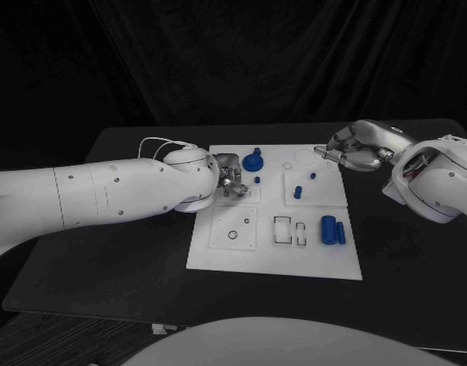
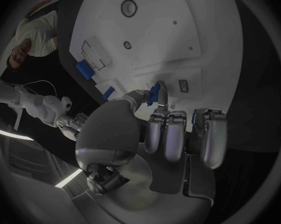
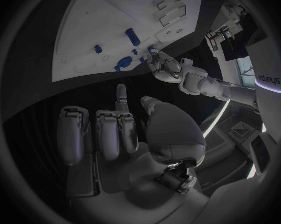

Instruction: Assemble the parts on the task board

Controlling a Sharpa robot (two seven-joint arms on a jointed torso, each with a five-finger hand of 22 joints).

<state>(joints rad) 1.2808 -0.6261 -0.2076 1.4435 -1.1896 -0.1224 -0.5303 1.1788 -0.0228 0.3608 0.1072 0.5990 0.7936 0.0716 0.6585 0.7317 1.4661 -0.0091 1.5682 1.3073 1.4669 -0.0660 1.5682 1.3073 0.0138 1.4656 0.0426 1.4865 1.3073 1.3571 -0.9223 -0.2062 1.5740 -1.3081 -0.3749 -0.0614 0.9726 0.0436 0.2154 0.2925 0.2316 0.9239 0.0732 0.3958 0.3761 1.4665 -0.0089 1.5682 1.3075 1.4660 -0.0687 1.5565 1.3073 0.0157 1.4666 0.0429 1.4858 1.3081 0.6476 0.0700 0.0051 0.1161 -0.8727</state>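
My left hand (image 2: 154, 115) pinches a small blue part (image 2: 154, 93) over the task board (image 1: 322, 259) — looks like it's near a slot. Right hand (image 1: 355, 149) curled, holding nothing, at the board's far edge. Two blue cylinders (image 1: 332, 229) lie loose — most assembly remains.

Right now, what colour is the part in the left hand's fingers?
Blue; the left wrist view shows the part best.
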